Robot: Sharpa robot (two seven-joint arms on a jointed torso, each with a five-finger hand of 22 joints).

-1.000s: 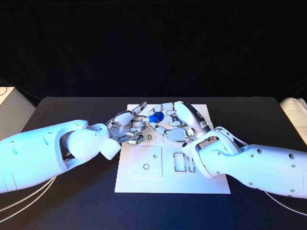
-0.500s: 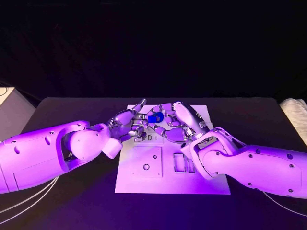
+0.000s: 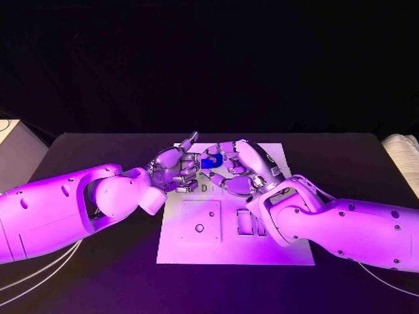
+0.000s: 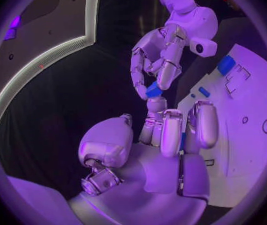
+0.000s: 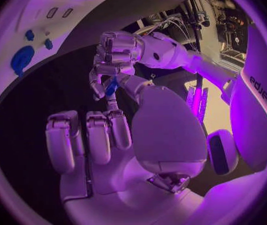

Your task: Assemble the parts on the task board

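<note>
— What is seen at the left?

— The left hand [image 3: 177,169] is seen over the far half of the task board [image 3: 266,248], its fingers curled in. One fingertip [image 4: 156,105] is pressed against the blue part [image 3: 211,161], and in the right wrist view the part appears to be only touched by that hand's fingertip.

— And where is the part carried?

— It is lifted clear of the board, above its far half and about midway between its left and right edges, between the two hands.

— Is it gripped from the right?

— The right hand [image 3: 243,169] is closed over it from the other side; in the left wrist view the part is nipped at the tips of its hanging fingers [image 4: 169,75]. So it is judged to be held by the right hand, with the left only touching it.

— How is the part expected to handle?

— It is judged to be light, stiff and smooth, probably hard plastic. Little is risked by squeezing, but it may easily be twisted or let slip while both hands touch it. It is best taken on two opposite flat sides, with the end meant for the board left free.

— What else is noted to the right?

— More blue pieces [image 4: 226,65] are left lying on the board.
</note>
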